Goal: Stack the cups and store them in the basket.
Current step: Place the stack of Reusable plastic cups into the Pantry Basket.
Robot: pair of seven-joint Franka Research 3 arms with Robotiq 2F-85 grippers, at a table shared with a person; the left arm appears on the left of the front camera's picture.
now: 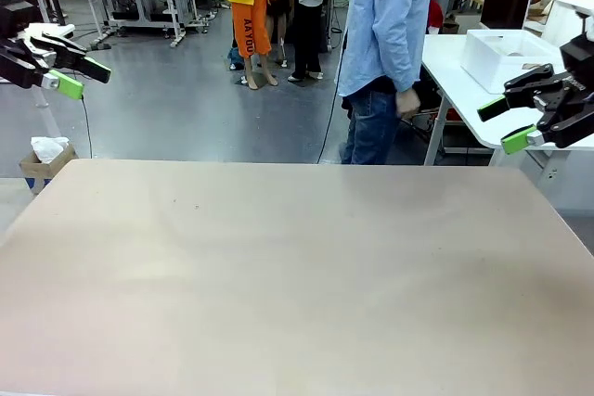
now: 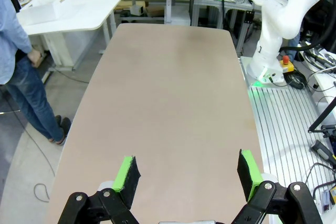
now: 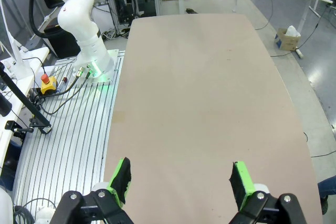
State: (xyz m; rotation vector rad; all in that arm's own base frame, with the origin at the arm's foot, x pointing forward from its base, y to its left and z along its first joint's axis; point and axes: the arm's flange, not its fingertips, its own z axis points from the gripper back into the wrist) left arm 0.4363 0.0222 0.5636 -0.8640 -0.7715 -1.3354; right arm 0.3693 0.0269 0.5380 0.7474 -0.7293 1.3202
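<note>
- Left gripper [image 1: 78, 75] raised at the desk's left edge, fingers spread, nothing between them.
- Right gripper [image 1: 507, 124] raised at the right edge, fingers spread too, holding nothing.
- Desk [image 1: 297, 275]: bare tan top.
- White basket [image 1: 506, 57] on a white side table [image 1: 455, 71], well apart from the desk.
- Person [image 1: 385, 53] in a blue shirt stands on the grey floor [image 1: 186, 108] between desk and side table.

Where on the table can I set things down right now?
The whole tan table top is bare, from the near edge to the far edge by the person. Both open tools, left tool and right tool, hang off its far corners. Nothing crowds it.
</note>
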